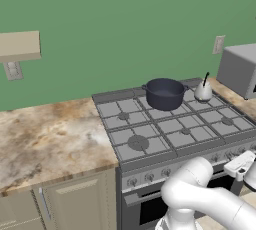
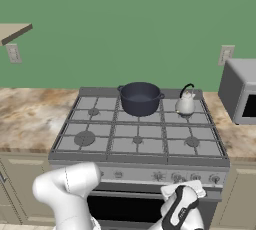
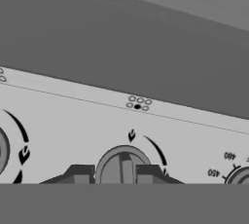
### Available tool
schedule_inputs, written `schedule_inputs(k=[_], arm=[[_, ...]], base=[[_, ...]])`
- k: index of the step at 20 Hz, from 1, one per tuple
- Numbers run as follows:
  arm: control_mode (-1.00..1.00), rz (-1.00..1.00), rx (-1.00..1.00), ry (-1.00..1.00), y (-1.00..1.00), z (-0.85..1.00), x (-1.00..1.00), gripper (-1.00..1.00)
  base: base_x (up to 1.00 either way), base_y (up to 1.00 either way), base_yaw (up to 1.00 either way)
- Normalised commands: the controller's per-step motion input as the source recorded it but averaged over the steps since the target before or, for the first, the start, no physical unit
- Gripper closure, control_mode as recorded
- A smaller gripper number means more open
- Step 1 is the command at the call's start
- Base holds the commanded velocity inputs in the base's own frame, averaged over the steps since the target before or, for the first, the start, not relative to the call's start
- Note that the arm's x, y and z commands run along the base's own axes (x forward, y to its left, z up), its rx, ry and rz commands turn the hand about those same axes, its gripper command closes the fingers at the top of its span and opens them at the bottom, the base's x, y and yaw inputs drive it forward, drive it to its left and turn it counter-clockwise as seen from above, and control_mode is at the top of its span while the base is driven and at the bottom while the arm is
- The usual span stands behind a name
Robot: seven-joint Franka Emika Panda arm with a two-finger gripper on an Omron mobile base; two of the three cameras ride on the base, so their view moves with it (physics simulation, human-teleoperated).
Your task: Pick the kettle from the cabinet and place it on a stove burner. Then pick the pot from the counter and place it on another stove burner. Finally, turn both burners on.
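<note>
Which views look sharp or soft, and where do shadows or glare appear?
Left base view: crisp, evenly lit, no glare on the pot. Right base view: the kettle shows only a soft sheen. Hand view: soft, greyish close-up of a knob between the pincer fingertips.

The grey six-burner range (image 2: 140, 139) carries two things, both on its back row of grates. The dark navy pot (image 2: 140, 98) sits upright on the middle back burner. Taking the pot as landmark, the small silver kettle (image 2: 185, 104) stands just to its right on the back right burner, apart from it, black handle arched upward. In front of the pot, the front row of grates lies bare.

Left of the range, the marbled counter (image 1: 45, 141) runs along the green wall.
</note>
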Motion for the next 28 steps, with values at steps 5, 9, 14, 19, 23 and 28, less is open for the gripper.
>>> schedule_inputs(k=[5,9,14,19,23,28], arm=[[-1.00,-0.04,-0.15,-0.01,0.00,0.12,-0.14,1.00],[-1.00,-0.03,-0.15,0.00,0.00,0.16,-0.15,1.00],[-1.00,-0.02,-0.15,0.00,0.00,0.23,-0.09,1.00],[-1.00,-0.01,-0.07,-0.01,0.01,0.03,-0.10,-1.00],[-1.00,0.00,0.00,0.00,-0.01,0.03,0.00,-1.00],[-1.00,0.00,0.01,0.00,-0.13,0.14,-0.11,-1.00]], base=[[0.00,0.00,0.00],[0.00,0.00,0.00],[0.00,0.00,0.00],[0.00,0.00,0.00],[0.00,0.00,0.00],[0.00,0.00,0.00]])
